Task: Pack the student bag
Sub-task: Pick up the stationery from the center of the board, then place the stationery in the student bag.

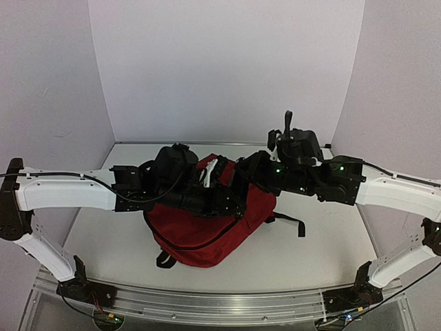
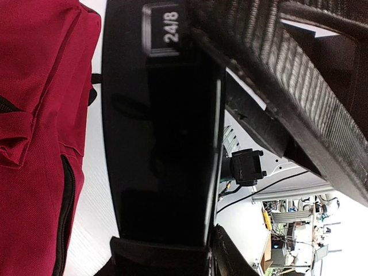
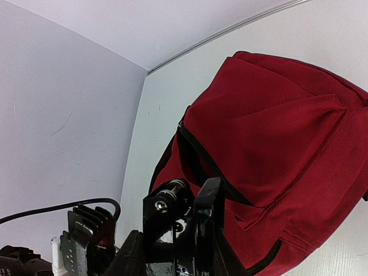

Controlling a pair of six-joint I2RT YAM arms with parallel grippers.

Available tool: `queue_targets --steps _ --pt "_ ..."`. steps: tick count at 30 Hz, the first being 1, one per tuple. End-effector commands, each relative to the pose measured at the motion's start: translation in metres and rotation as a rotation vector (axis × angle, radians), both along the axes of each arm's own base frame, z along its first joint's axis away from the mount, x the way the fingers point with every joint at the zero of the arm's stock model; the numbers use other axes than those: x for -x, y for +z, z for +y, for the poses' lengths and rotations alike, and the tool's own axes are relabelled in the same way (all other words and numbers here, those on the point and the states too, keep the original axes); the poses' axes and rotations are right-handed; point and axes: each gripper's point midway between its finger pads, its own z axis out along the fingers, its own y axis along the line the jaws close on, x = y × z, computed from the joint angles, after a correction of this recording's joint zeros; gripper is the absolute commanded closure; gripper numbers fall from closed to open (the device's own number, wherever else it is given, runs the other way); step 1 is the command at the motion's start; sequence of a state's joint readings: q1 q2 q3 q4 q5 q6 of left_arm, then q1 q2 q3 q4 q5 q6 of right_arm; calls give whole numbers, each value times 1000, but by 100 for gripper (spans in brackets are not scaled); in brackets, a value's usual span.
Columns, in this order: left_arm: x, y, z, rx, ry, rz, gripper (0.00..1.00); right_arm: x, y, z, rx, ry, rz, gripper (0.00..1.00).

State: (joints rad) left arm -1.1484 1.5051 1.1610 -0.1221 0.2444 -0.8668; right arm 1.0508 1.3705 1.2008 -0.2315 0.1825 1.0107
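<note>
The student bag (image 1: 207,234) is lying on the counter (image 1: 324,255) under both jaws. A glossy black slab (image 2: 161,144) is sitting at the left jaws, not yet packed. The left jaws seem to be gripping something; whether the right jaws are, I cannot tell.

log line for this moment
backpack: lying on table | left gripper: at glossy black item, seems to be gripping it | right gripper: over backpack, state unclear

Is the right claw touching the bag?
Cannot tell. In the right wrist view the right claw overlaps the student bag, with neither contact nor gap plain; overhead it is visible over the bag, but any contact is not plain.
</note>
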Motion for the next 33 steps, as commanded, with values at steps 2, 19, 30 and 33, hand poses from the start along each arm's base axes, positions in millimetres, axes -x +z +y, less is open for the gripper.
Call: queue_targets --steps 2,19,30,33 --pt "-20 11 16 9 110 17 100 -3 32 -17 -11 -51 -111 46" --pt "-32 3 147 -119 344 164 100 -11 -21 1 492 160 -140 14" --pt "-29 9 148 -59 287 231 100 -51 -52 37 764 214 -247 32" --pt "-30 12 139 -48 238 245 100 -60 -63 44 829 220 -258 32"
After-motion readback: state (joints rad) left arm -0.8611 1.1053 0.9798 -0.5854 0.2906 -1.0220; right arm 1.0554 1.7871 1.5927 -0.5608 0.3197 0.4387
